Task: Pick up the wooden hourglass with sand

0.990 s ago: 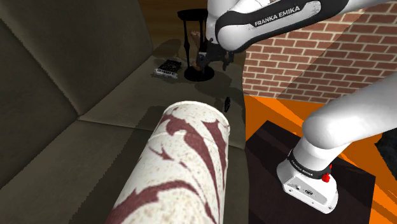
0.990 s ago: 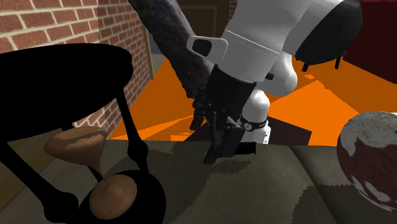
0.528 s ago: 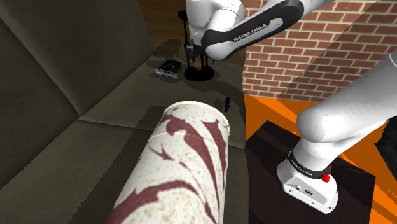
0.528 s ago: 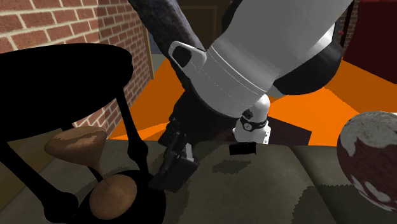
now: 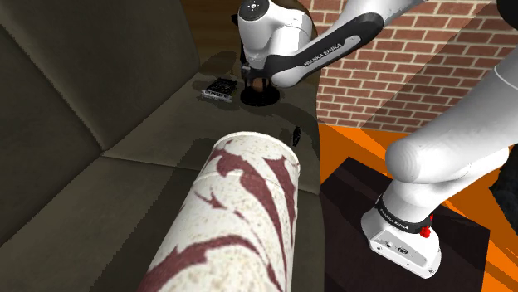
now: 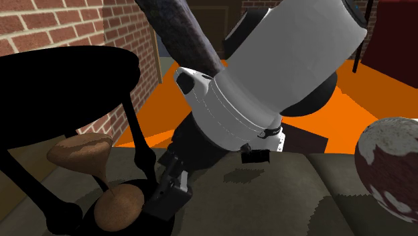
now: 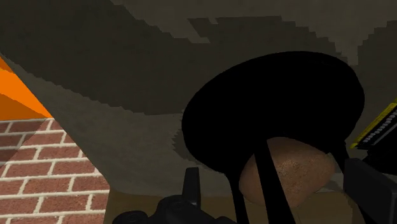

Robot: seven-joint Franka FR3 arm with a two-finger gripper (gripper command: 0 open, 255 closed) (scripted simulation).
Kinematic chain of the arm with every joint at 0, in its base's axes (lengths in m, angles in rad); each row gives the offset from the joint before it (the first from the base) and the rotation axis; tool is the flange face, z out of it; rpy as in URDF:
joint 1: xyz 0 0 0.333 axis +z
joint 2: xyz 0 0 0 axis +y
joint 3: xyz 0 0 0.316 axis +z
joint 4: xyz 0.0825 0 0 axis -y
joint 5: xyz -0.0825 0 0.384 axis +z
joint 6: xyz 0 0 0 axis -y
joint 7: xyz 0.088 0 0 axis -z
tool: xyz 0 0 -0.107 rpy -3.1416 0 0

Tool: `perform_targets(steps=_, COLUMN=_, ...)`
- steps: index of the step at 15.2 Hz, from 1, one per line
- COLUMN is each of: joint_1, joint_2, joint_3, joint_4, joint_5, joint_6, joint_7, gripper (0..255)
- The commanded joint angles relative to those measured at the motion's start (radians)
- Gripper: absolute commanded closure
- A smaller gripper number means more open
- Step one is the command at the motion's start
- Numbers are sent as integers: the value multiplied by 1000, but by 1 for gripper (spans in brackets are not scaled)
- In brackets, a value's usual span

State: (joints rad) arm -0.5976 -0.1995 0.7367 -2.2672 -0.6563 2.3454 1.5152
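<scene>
The hourglass (image 6: 80, 151) has a black frame and two brown bulbs, and it stands upright on an olive sofa seat (image 6: 281, 194). In the wrist view its round black end (image 7: 273, 114) and a brown bulb (image 7: 289, 172) lie ahead of my fingers. My gripper (image 7: 281, 191) is open and right beside the hourglass, with no clear contact. In the second exterior view one finger (image 6: 171, 196) sits right beside the lower bulb. In the shoulder view the arm's wrist (image 5: 274, 37) covers most of the hourglass, leaving its base (image 5: 260, 96) in sight.
A small flat black and yellow item (image 5: 217, 89) lies just beside the hourglass. A big white roll cushion with red marks (image 5: 241, 216) lies on the sofa. A brick wall (image 5: 398, 75), orange floor (image 5: 349, 149) and the stand (image 5: 365, 199) are on the shoulder view's right.
The arm swung toward the shoulder view's left and lowered. The gripper went from clear of the hourglass to right beside its lower part.
</scene>
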Motion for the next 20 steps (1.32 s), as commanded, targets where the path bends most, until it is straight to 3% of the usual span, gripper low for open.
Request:
perform_targets(steps=1, joint_1=-6, joint_2=14, joint_3=8, joint_4=-7, joint_5=-23, joint_6=11, joint_7=25, gripper=0)
perform_targets(steps=2, joint_1=-6, joint_2=14, joint_3=8, joint_4=-7, joint_5=-23, joint_6=11, joint_7=25, gripper=0)
perform_targets(steps=3, joint_1=-7, joint_2=18, joint_3=9, joint_4=-5, joint_5=-26, joint_6=10, joint_7=27, gripper=255)
perform_targets(steps=12, joint_1=-6, joint_2=14, joint_3=8, joint_4=-7, joint_5=-23, joint_6=11, joint_7=25, gripper=255)
perform_targets(steps=20, joint_1=19, joint_2=-39, joint_3=-23, joint_4=45, joint_5=69, joint_6=-52, joint_7=-80, gripper=255)
